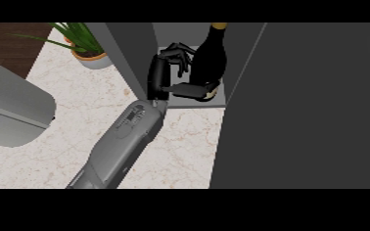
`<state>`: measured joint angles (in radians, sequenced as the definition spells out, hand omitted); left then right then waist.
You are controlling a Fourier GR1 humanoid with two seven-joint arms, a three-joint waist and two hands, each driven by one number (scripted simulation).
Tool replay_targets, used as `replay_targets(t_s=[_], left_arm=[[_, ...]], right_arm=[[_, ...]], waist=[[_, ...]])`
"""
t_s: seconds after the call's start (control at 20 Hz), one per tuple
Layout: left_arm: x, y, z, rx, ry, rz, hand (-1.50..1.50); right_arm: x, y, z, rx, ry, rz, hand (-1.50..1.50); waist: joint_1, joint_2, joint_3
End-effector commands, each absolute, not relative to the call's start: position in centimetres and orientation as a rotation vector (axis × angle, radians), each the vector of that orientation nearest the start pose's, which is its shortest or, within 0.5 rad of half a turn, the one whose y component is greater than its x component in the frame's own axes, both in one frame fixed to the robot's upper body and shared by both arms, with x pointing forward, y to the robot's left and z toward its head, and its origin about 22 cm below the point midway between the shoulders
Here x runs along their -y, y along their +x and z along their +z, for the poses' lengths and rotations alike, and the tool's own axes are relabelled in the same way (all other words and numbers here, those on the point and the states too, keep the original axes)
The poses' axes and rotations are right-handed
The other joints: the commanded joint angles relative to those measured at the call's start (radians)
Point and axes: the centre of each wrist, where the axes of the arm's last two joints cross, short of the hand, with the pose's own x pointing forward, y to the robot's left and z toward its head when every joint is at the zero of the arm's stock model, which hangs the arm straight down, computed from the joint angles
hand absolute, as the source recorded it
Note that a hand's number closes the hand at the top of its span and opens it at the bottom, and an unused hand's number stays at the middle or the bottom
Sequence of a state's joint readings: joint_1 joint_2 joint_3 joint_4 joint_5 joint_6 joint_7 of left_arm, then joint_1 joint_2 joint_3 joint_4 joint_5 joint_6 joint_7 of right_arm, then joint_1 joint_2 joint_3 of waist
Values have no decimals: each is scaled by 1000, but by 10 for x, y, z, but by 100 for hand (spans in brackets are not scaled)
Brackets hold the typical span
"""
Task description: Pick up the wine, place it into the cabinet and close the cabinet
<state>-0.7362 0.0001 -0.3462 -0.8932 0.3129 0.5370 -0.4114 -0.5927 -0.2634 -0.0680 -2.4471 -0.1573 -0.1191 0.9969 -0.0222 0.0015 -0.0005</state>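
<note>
The wine bottle (213, 58), dark with a gold top, stands upright inside the open cabinet (137, 54) on its grey floor. My left hand (157, 73) reaches into the cabinet from the lower left. Its fingers curl against the bottle's left side and its thumb lies across the bottle's lower part. The cabinet door (303, 107) is a large dark panel swung open at the right. My right hand does not show.
A potted green plant (86, 49) stands on the marble counter (72, 127), just left of the cabinet. A grey rounded appliance (22, 110) sits at the left edge. The open door hides the right side of the view.
</note>
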Motion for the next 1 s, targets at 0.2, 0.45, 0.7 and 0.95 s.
replay_targets(t_s=[0.2,0.45,0.7,0.95], left_arm=[[-83,380,11,1858,82,-116,150],[-79,383,5,1885,152,-120,150],[-96,373,-25,1882,158,-77,150],[-103,386,-20,1888,134,25,150]], right_arm=[[215,146,279,1994,200,258,-150],[203,165,290,1978,193,268,-150],[206,156,285,1977,218,275,-150],[211,155,299,1993,213,283,-150]], waist=[[-2,2,0],[-11,4,-1],[-14,5,-1],[-23,6,-1]])
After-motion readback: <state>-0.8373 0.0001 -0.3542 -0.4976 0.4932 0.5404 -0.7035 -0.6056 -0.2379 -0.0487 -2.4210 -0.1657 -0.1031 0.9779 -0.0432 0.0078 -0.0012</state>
